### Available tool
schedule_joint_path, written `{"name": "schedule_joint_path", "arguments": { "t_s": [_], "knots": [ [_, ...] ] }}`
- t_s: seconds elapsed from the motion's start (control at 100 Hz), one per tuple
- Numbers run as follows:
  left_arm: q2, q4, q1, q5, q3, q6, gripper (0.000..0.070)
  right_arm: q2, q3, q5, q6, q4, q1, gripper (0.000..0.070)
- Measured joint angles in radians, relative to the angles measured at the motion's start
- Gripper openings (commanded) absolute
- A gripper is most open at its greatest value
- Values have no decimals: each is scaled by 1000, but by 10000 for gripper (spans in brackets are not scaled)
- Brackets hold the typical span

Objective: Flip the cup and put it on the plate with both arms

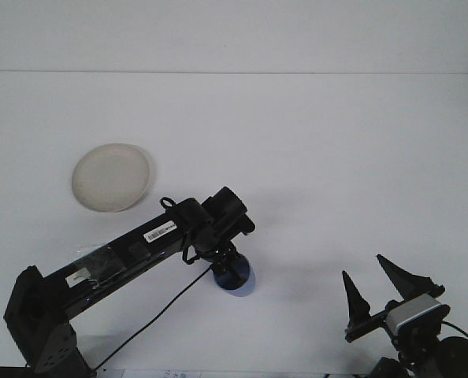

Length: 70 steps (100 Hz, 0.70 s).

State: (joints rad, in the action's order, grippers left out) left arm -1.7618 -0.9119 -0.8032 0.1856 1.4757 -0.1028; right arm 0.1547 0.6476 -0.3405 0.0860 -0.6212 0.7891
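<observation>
The small blue plastic cup (234, 276) sits on the white bench (336, 157), well right of the round white plate (111, 176), under the left hand (228, 253), whose grip I cannot tell; right hand (376, 291) gapes empty. Likely light, stiff, slippery: take it by the rim.

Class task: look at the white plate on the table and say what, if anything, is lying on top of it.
Nothing lies on the plate; its whole face shows bare. The blue cup is apart from it, nearer the robot, under the left gripper, which covers part of it, so the cup's orientation cannot be told.

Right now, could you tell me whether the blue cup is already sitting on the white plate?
No, the blue cup is on the table under the left gripper, well apart from the plate.
</observation>
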Motion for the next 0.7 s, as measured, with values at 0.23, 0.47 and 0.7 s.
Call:
{"name": "schedule_joint_path", "arguments": {
  "t_s": [0.23,0.47,0.7],
  "knots": [
    [106,-75,137,-101,74,-27,5,0,0,0,0,0,0,496],
    [197,-135,423,-240,201,-39,5,0,0,0,0,1,0,496],
    [179,-45,716,-259,217,-39,5,0,0,0,0,5,0,496]
  ]
}}
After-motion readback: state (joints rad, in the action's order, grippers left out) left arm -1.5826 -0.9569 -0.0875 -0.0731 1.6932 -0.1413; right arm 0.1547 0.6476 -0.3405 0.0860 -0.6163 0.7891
